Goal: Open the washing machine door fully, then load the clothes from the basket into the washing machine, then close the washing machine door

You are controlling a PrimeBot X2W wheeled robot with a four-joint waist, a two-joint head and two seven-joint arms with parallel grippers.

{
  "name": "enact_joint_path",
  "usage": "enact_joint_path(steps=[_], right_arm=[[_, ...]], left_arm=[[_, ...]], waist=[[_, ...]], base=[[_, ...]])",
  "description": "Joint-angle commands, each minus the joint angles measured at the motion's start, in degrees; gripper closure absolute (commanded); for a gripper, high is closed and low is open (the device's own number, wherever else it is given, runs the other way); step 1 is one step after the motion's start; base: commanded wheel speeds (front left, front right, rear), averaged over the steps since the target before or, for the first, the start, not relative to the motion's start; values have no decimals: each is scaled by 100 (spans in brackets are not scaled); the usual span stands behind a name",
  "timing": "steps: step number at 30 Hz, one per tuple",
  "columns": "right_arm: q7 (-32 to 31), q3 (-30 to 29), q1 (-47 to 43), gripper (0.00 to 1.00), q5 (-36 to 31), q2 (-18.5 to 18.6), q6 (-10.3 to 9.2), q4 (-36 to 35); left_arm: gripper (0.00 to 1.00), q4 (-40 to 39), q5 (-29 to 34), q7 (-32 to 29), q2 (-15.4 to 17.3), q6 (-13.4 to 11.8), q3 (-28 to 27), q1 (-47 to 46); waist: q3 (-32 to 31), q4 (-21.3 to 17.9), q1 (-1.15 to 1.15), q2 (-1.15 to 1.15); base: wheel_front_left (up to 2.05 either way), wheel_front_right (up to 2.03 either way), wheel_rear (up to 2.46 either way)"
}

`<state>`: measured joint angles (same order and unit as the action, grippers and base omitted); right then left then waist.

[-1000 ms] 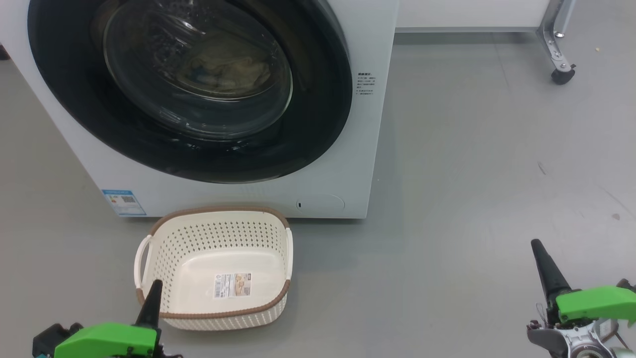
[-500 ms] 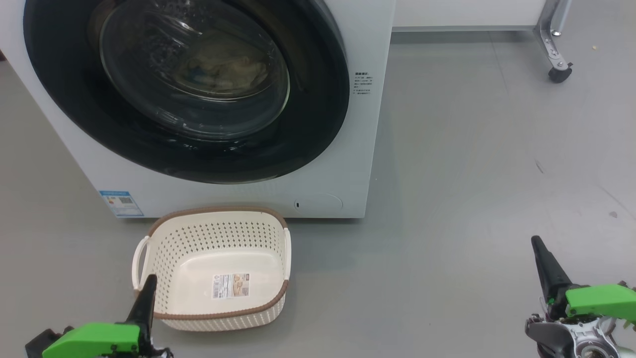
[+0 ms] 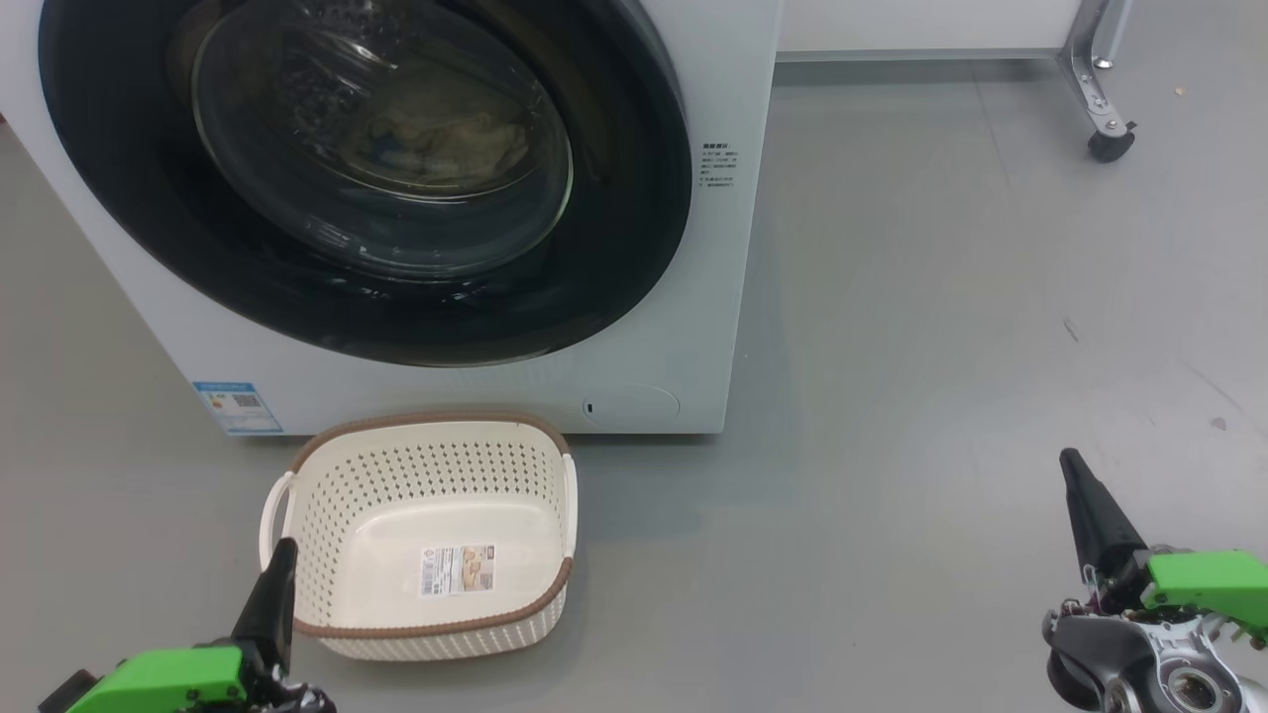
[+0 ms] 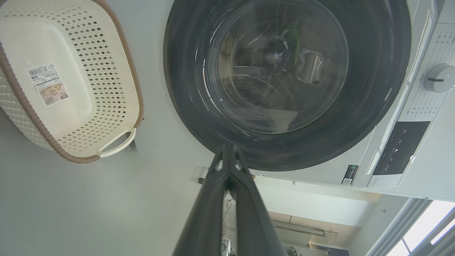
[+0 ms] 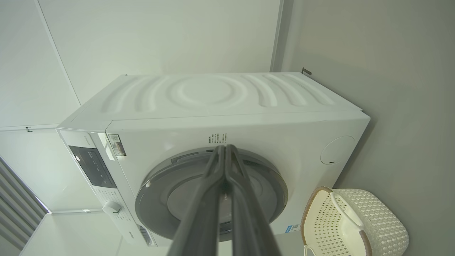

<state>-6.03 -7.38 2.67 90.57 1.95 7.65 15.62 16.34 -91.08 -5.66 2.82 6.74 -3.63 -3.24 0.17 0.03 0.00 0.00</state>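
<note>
The white washing machine stands ahead with its washing machine door shut flat against the front. Through its glass bowl I see pale clothes lying in the drum. On the floor in front sits the cream basket, with nothing in it but a sticker on its bottom. My left gripper is shut at the lower left, beside the basket's near left corner. At the lower right my right gripper is shut over bare floor. The left wrist view shows the left gripper pointing at the door, and the right gripper points at the washing machine.
A metal frame leg with a black caster stands at the far right on the grey floor. The machine's control knob and dark display are above the door. A white wall runs behind the machine.
Both grippers have risen a little and the left one has drifted left. The whole head view has shifted slightly. Both stay shut.
</note>
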Motion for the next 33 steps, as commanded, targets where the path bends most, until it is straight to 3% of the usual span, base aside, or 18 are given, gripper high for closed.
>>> enact_joint_path(steps=[1, 33], right_arm=[[-47, 85, 351, 100, 159, 97, -16, -159], [-49, 83, 351, 100, 157, 95, -16, -159]], left_arm=[[100, -229, -135, -56, 33, 75, -256, -292], [100, -229, -123, -68, 23, 75, -271, -293]], waist=[[0, -3, 0, 0], [0, -3, 0, 0]], base=[[0, 0, 0], [0, 0, 0]])
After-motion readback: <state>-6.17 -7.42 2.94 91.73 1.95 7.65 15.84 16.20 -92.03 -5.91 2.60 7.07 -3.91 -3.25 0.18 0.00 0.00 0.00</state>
